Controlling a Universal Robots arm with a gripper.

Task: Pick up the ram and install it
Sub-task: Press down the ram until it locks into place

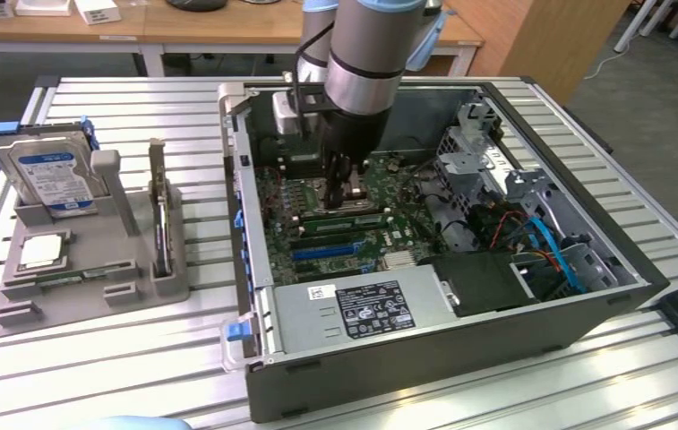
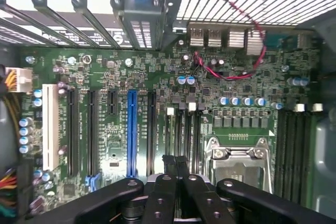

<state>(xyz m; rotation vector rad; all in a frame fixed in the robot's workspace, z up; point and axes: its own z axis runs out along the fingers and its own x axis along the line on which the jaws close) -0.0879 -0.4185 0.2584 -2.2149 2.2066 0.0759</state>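
One ram (image 1: 360, 218) inside computer case (image 1: 602, 269)

Arm down inside the open computer case (image 1: 434, 296)

I see my gripper (image 1: 348, 199) low over the motherboard (image 1: 327, 237); off the case's left in the exterior view, the grey holder (image 1: 88, 269) keeps a hard drive (image 1: 49, 175) upright.

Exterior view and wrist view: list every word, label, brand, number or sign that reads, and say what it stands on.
No text reads in either view.
Hard drive: blue-and-white label, print too small.
Power supply: black sticker with white marks and a white sticker beside it, both blurred.
Motherboard: white silkscreen lettering beside the slots, too fine to read.
Gripper: no marking seen.
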